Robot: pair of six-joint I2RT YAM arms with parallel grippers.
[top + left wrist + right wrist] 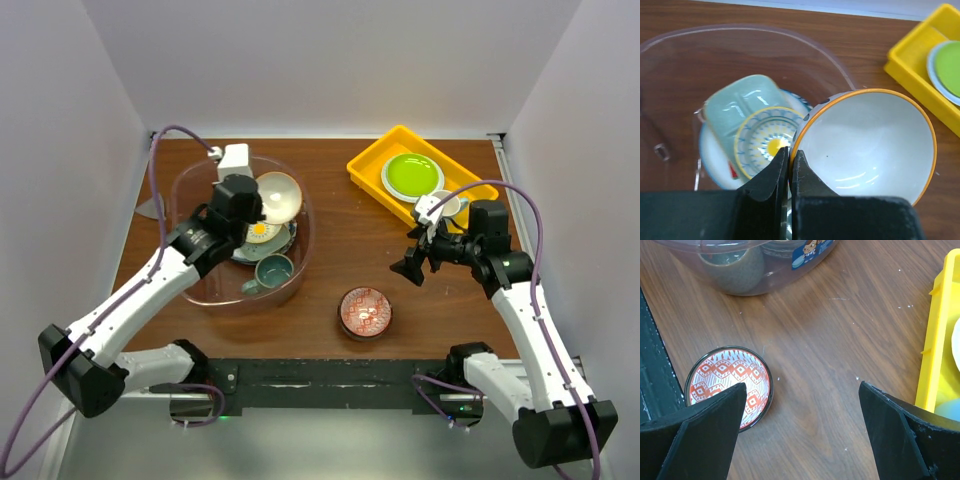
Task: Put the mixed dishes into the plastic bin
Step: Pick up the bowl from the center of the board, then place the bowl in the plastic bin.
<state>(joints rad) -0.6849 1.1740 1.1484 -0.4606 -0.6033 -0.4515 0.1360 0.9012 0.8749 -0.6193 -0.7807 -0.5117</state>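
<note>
We see brown wood-grain table (350,250), small pale specks on its surface. Plain white back wall (330,60), left wall (50,150) and right wall (590,100) box it in. Black strip (330,375) runs along near edge. We note pale grey surface (330,445) below it. Light soft, even.

You have the clear bin (307,235) on the left of the tabletop (340,230), with a teal mug (272,270), a mint dish (737,107) over a plate (715,167) and a yellow-blue bowl (765,142) inside it. The white bowl (278,196), orange-rimmed, hangs tilted above the bin, its rim pinched in the left gripper (790,155). The red bowl (365,311) sits upright on the tabletop, outside the bin
</note>
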